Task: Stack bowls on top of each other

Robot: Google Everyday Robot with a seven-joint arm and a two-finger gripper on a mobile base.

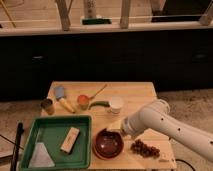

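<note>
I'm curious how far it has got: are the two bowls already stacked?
Apparently stacked: the dark bowl sits inside an orange-red rim near the table's front edge. The gripper is just beside them.

My gripper hangs low over the pale wooden counter. Behind it a long row of dark cabinet fronts runs under a light ledge, with slanted pale posts above. Speckled beige floor lies alongside.

My white arm reaches in from the lower right, forearm angled down and leftward. My gripper sits at its low left end, wrist bent downward.
</note>
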